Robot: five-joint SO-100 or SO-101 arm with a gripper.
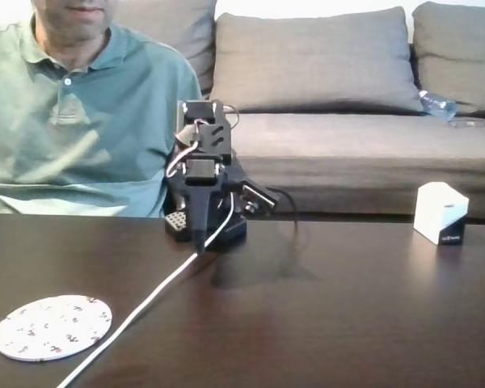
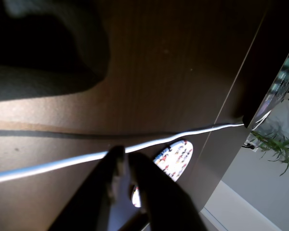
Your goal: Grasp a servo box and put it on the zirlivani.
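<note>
One servo box (image 1: pixel 440 212), one zirlivani (image 1: pixel 52 326), well apart.

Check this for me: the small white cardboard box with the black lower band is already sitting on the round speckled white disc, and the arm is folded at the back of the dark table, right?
Not quite. In the fixed view the small white cardboard box with the black lower band stands on the dark table at the right, far from the round speckled white disc at the front left. The arm is folded at the back.

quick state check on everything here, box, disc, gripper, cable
servo box: upright on the table at the right of the fixed view, untouched
zirlivani: flat on the table, nothing on it
gripper: shut, empty, pointing down at the table
white cable: loose across the table
</note>
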